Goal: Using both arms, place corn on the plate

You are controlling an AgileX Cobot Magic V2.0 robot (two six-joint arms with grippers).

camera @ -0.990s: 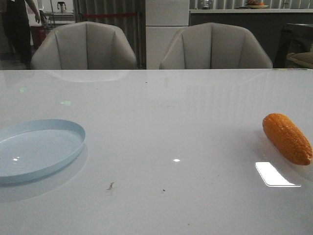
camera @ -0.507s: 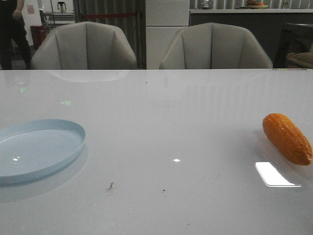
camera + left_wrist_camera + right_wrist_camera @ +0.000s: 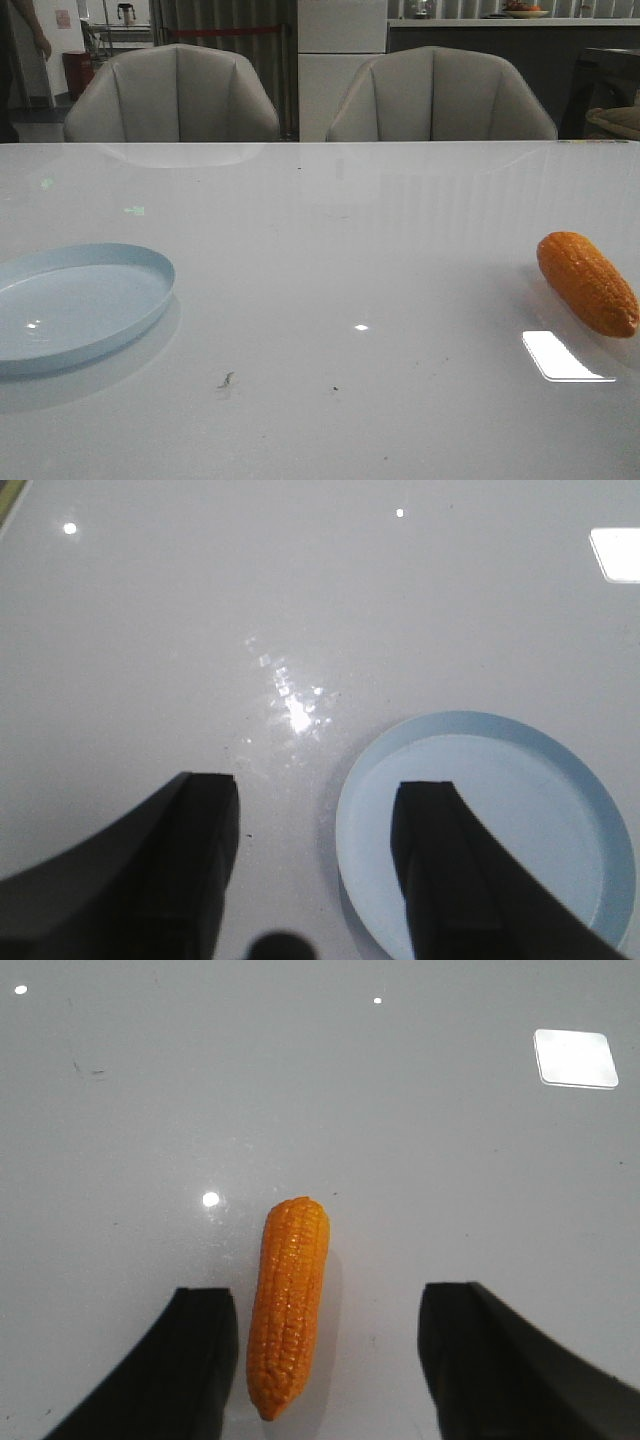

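Observation:
An orange corn (image 3: 587, 282) lies on the white table at the far right in the front view. The pale blue plate (image 3: 70, 305) rests at the left edge. Neither arm shows in the front view. In the right wrist view, my right gripper (image 3: 328, 1305) is open above the table, and the corn (image 3: 288, 1300) lies between its fingers, closer to one finger, touching neither. My left gripper (image 3: 320, 800) is open too, hovering over the table with one finger above the plate (image 3: 530, 810) rim.
Two grey chairs (image 3: 175, 95) (image 3: 440, 95) stand behind the table's far edge. A bright light reflection (image 3: 562, 357) shines on the table just in front of the corn. A person (image 3: 25, 30) shows partly at the far back left.
The corn and the plate have not moved. The person at the back left has walked further left, almost out of view.

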